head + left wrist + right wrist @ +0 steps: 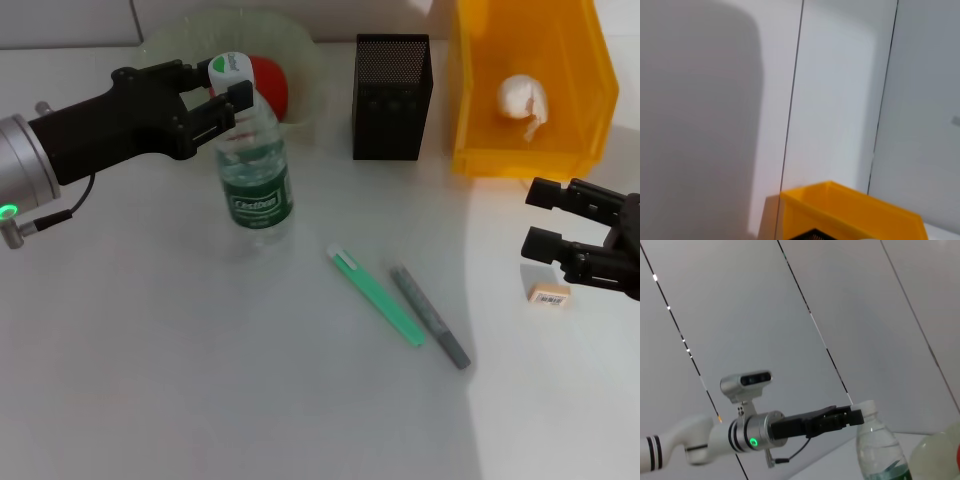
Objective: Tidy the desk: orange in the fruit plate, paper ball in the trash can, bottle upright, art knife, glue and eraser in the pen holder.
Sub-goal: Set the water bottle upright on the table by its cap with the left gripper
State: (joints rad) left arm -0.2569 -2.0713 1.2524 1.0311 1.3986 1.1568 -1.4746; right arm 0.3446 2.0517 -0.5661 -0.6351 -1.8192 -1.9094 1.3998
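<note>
The bottle [255, 165] stands upright at the back left of the desk; it also shows in the right wrist view [879, 447]. My left gripper [222, 90] is closed around its neck, just under the white cap. The orange [274, 80] lies in the fruit plate [300, 45] behind the bottle. The paper ball [524, 100] lies in the trash can [585, 90]. The pen holder [392, 95] stands between plate and can. The eraser [549, 295] lies at the right. My right gripper [543, 218] is open and empty just above and behind it.
A green art knife [378, 297] and a grey glue pen [430, 315] lie side by side at the desk's middle, slanting toward the front right. The left wrist view shows the trash can [850, 210] against a white wall.
</note>
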